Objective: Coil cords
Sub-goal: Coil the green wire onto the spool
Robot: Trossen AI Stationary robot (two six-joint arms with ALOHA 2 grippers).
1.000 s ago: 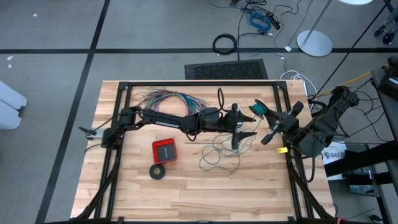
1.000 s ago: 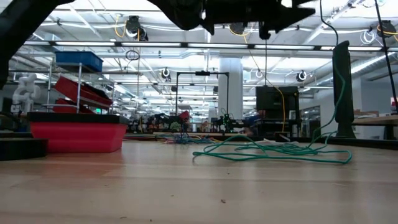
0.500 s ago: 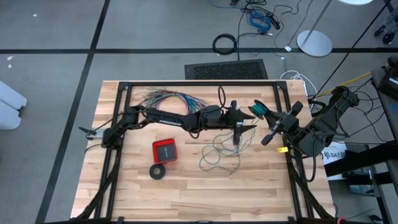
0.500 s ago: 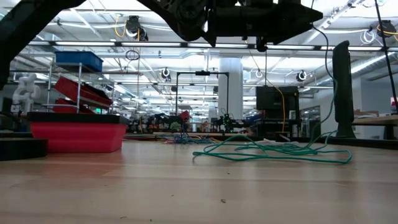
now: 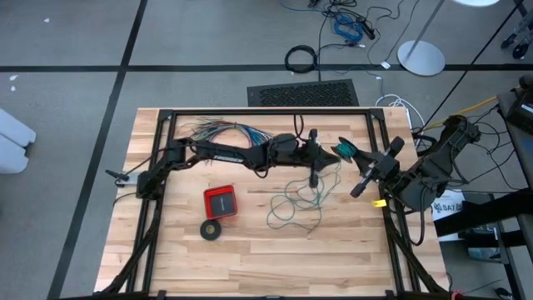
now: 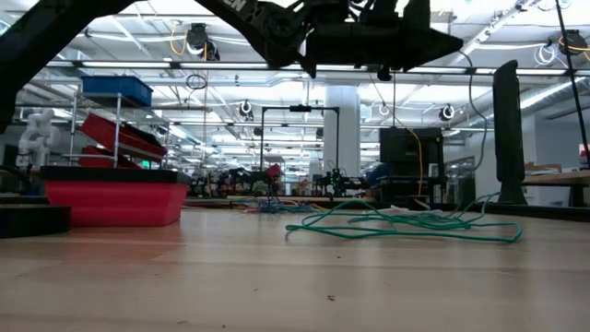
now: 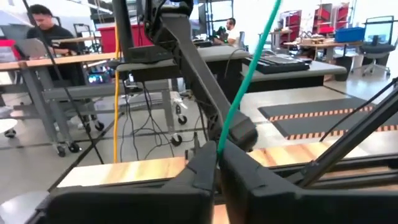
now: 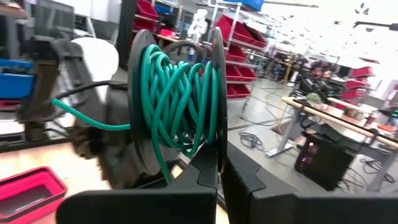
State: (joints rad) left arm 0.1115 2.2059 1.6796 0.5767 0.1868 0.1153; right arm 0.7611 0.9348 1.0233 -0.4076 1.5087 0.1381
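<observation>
A long teal-green wire lies in a loose tangle (image 5: 293,204) on the wooden table (image 5: 250,267), right of centre. From the tangle (image 6: 406,224) one stretch (image 7: 245,81) rises to a black spool (image 8: 177,106) wound with several turns of the same wire. My right gripper (image 8: 219,158) holds that spool (image 5: 344,150) above the table's right part. Just left of the spool, my left gripper (image 5: 323,161) reaches in level and is shut on the rising stretch. It shows high above the tangle in the low view (image 6: 387,41). My left gripper pinches a single strand of the teal wire (image 7: 221,144) between its two fingertips, coming level from the table's left. The strand runs straight and taut, slanting away from the fingers, clear of the table. My right gripper pinches the rim of one spool flange (image 8: 218,134) between its two fingers, coming level. The spool is lifted clear, its flanges on edge.
A red box (image 5: 221,201) and a black tape ring (image 5: 211,229) lie left of the tangle. A fanned bundle of many-coloured wires (image 5: 225,131) lies at the far edge behind my left arm. A black frame (image 5: 266,112) borders the table.
My left gripper has shut from wide open onto the teal wire while sinking a little and shifting toward the table's far edge. The rising stretch of wire has been drawn sideways and now runs taut; the tangle on the table has stayed where it was.
</observation>
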